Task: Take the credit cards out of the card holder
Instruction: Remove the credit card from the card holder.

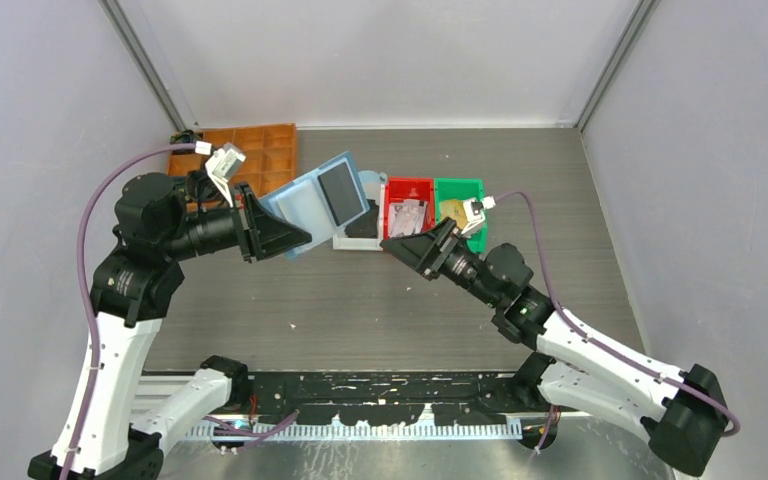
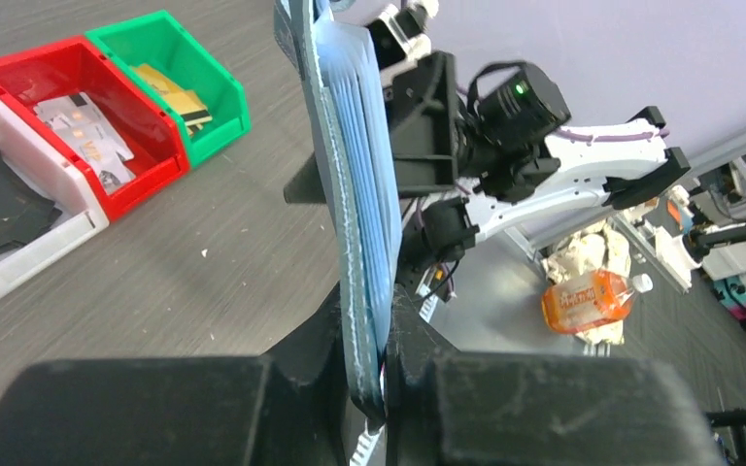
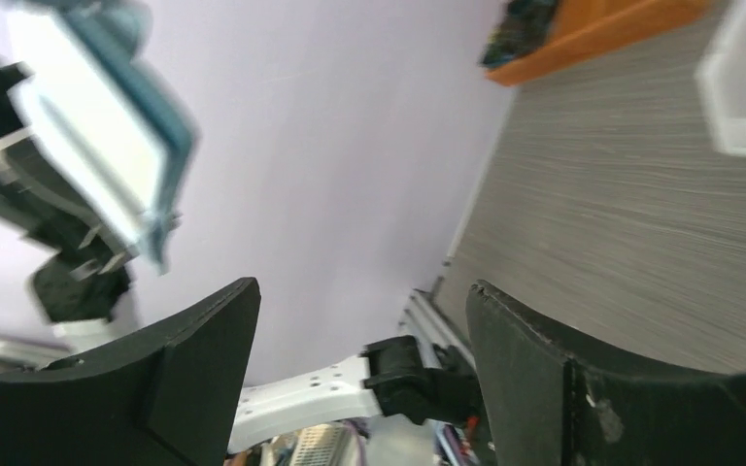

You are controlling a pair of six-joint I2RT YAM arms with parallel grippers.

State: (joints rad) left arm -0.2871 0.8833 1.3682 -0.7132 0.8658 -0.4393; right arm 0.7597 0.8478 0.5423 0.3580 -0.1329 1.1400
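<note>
My left gripper (image 1: 295,240) is shut on the lower edge of the card holder (image 1: 315,200) and holds it open in the air, pale blue inside up, with a dark card (image 1: 340,192) in its pocket. In the left wrist view the holder (image 2: 355,184) stands edge-on between my fingers. My right gripper (image 1: 392,243) is open and empty, just right of the holder and apart from it. The right wrist view shows the holder (image 3: 97,146) at upper left. Pale cards (image 1: 408,217) lie in the red bin (image 1: 407,186), a gold one (image 1: 452,210) in the green bin (image 1: 460,186).
A white bin (image 1: 358,243) with dark cards stands left of the red bin, partly behind the holder. An orange compartment tray (image 1: 265,150) sits at the back left. The left wrist view shows the three bins (image 2: 146,165) on the grey table.
</note>
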